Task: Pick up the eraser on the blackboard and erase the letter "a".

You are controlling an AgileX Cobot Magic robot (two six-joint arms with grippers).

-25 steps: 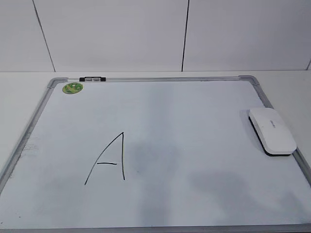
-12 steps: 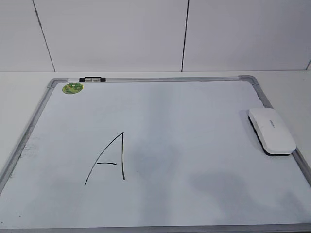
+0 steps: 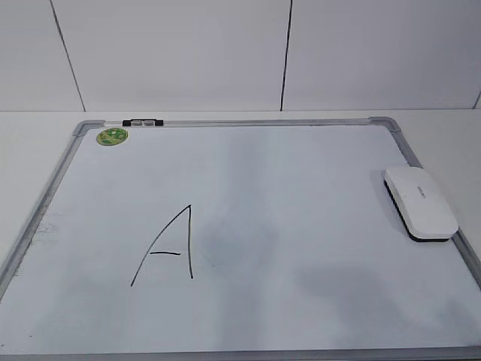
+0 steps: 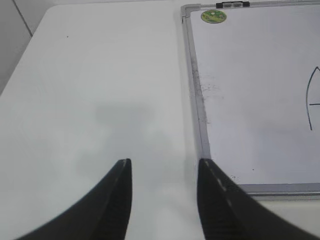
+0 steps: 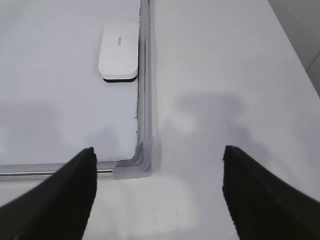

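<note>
Scene unchanged from earlier frame. Eraser [image 3: 421, 203] rests against blackboard [image 3: 248, 122] right edge; the "a" discernible. Left jaws [image 4: 162, 200] and right jaws [image 5: 157, 192] open, empty.

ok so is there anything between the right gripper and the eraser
Nothing loose. In the right wrist view only bare board surface and the blackboard frame corner separate the right gripper from the eraser.
</note>
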